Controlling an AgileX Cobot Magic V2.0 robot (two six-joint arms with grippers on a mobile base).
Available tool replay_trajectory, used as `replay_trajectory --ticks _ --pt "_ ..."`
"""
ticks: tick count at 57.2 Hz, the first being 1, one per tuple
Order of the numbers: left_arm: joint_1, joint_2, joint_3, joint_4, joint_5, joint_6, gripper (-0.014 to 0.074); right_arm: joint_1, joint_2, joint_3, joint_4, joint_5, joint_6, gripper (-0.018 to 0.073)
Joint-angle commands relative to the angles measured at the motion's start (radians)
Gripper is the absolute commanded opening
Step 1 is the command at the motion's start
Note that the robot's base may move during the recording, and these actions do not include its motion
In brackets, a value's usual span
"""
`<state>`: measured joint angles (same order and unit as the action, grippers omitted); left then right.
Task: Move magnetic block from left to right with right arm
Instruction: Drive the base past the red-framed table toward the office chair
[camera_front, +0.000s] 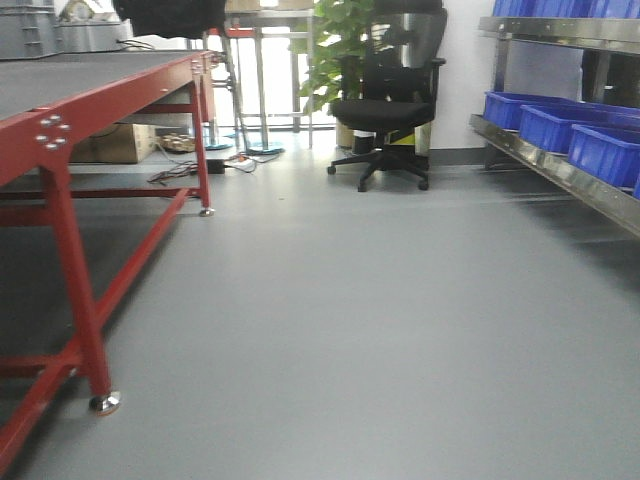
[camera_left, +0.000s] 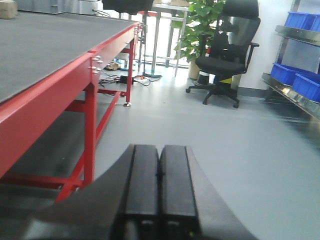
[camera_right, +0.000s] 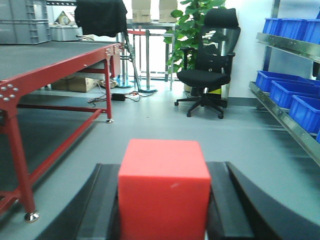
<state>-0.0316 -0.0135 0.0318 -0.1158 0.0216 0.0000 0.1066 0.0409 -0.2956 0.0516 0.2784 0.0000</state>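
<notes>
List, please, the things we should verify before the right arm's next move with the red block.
1. Block held: ok. The magnetic block sits between the fingers of the right hand.
2. Grip contact: cannot tell. The block hides the inner faces of the fingers.
3. Left hand out of the way: ok. It is shut and holds nothing.
4. Obstacles: ok, probably. The red table lies to the left and the office chair is far ahead.
5. Place to set the block down on the right: cannot tell. No view shows a surface under the hand.
</notes>
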Motion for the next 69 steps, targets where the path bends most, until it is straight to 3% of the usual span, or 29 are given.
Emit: replay_trajectory --ticks 1,69 --pt "-0.002 -0.010 0.008 -0.003 -0.078 0.000 -0.0126 -0.004 0.015 -0.030 -0.010 -0.097 -0.010 0.0253" --pt "-0.002 -0.010 0.008 -0.003 -0.078 0.000 -0.0126 -0.004 0.015 -0.030 -0.010 -0.097 -0.010 0.0253"
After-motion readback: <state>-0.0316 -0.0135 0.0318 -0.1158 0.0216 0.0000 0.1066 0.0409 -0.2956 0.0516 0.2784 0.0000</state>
